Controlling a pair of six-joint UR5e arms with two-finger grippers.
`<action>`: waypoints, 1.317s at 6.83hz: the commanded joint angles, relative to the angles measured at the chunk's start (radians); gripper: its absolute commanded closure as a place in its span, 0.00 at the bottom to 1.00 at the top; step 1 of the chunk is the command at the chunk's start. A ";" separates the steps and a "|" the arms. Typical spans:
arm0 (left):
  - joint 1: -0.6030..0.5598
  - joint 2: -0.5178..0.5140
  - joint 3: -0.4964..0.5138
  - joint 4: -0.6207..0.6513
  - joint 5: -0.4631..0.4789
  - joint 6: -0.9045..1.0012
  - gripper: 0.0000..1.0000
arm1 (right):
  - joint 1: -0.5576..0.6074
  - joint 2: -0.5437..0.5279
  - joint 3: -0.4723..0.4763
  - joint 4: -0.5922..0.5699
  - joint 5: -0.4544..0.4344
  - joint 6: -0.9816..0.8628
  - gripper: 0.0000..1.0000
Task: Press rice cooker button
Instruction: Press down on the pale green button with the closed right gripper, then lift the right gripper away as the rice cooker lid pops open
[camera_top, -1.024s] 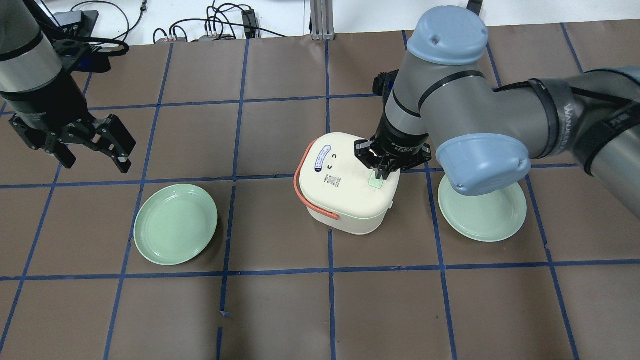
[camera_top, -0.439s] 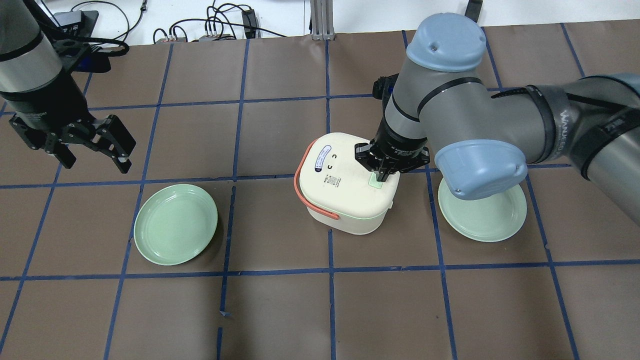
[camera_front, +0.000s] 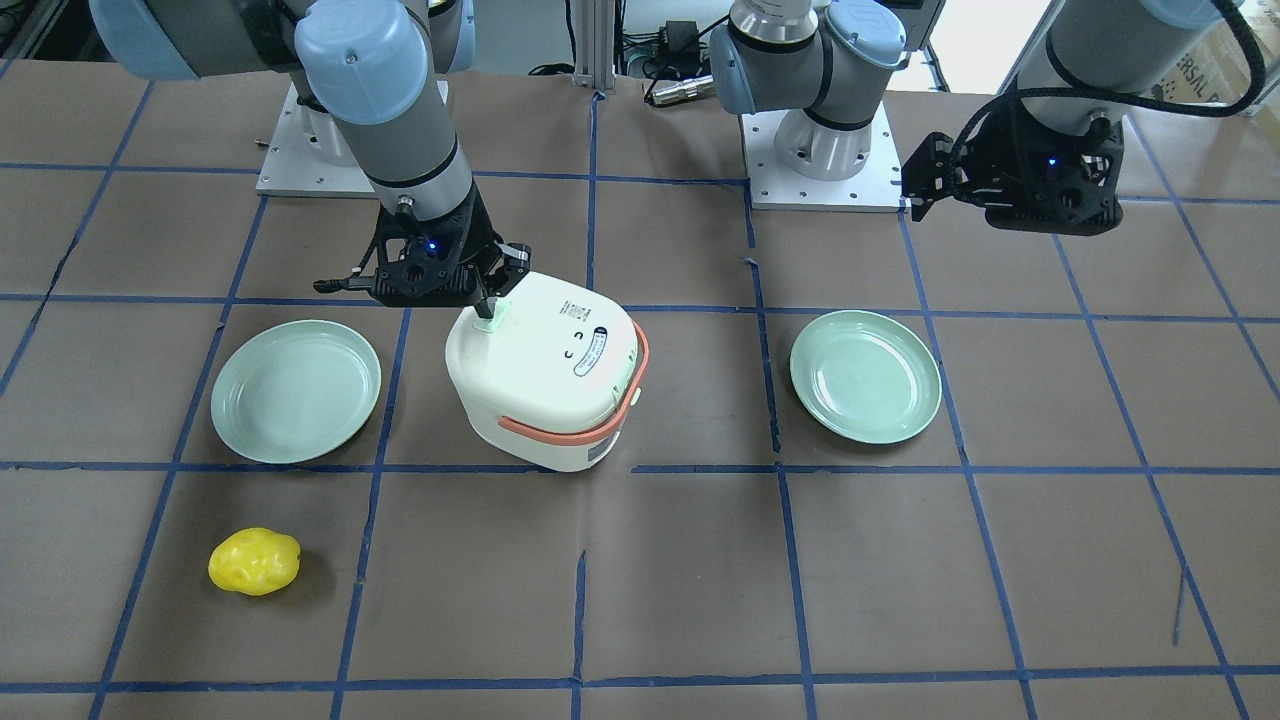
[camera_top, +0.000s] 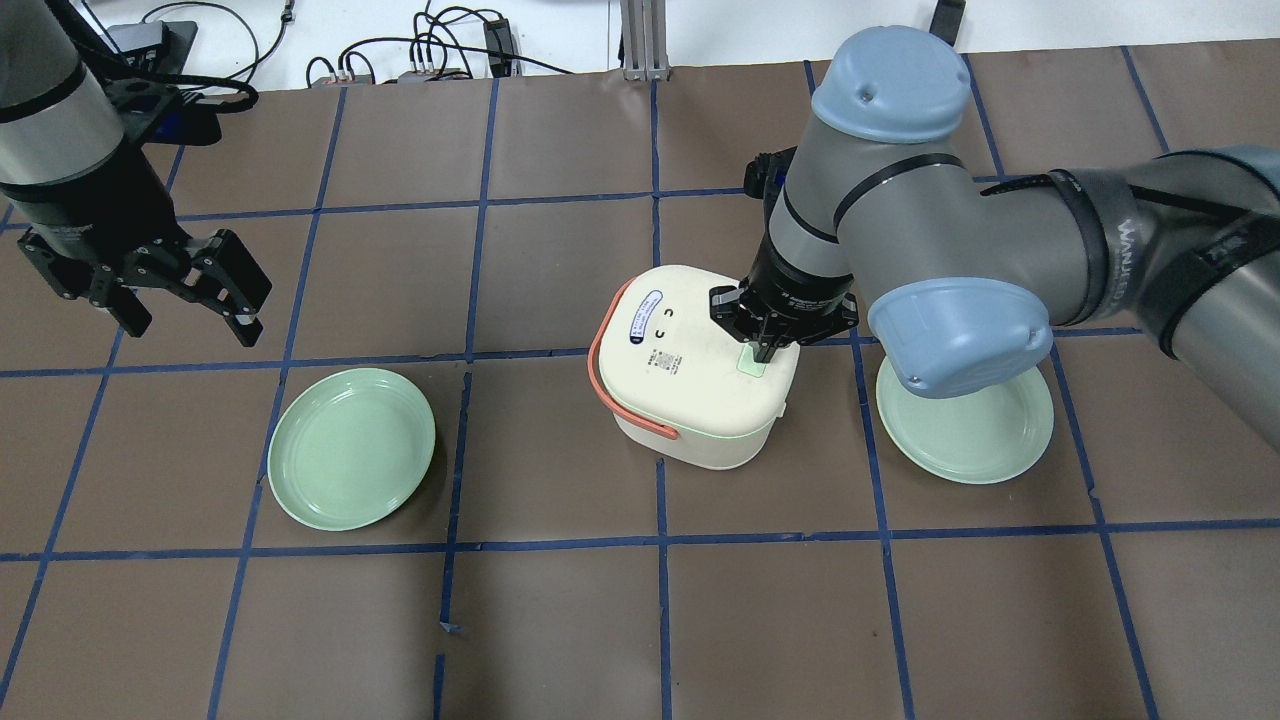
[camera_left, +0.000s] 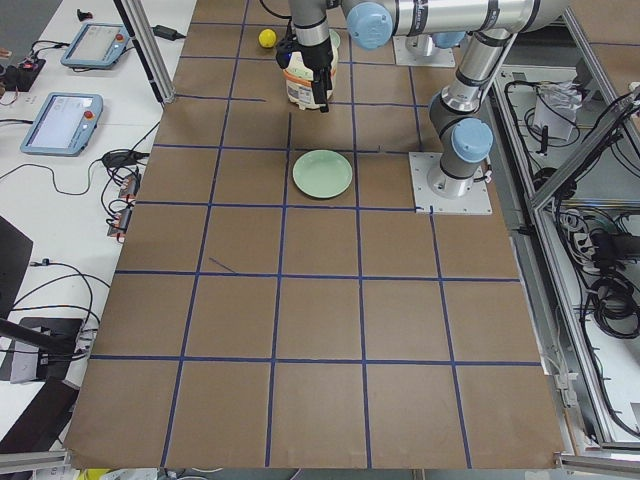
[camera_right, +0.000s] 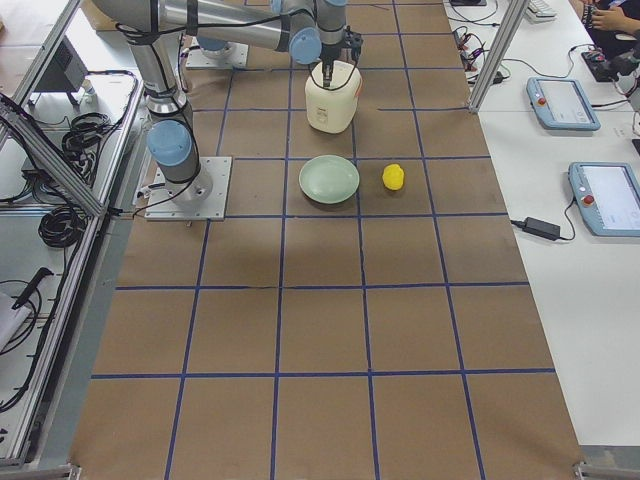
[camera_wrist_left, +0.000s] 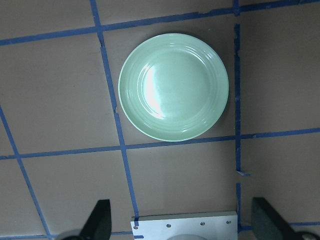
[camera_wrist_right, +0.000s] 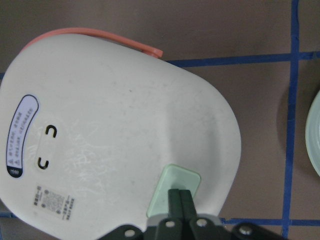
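Nearest your side of the table, a yellow lumpy thing lies alone, no part of this job. Next come two green plates, one on the robot's right of the cooker, one on its left. Between them stands the rice cooker, white, with its orange handle folded down. Its button, a pale green pad, sits at the lid's edge on the robot's right side. The right hand points straight down, fingers pinched together, gripping nothing, tips on the pad. My read: it's hard smooth plastic, so you don't grip it. Push the pad's middle, straight down. The cooker looks light and could skid or tip under an edge push. Farthest off, the left hand hangs spread wide, empty, well apart.
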 joint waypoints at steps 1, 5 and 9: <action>0.000 -0.001 0.000 0.000 0.000 0.000 0.00 | 0.000 0.013 0.001 -0.034 0.000 -0.014 0.86; 0.000 -0.001 0.000 0.000 0.000 0.000 0.00 | 0.000 0.015 0.001 -0.034 0.000 -0.011 0.86; 0.000 -0.001 0.000 0.000 0.000 0.000 0.00 | -0.027 0.007 -0.206 0.125 -0.118 -0.021 0.00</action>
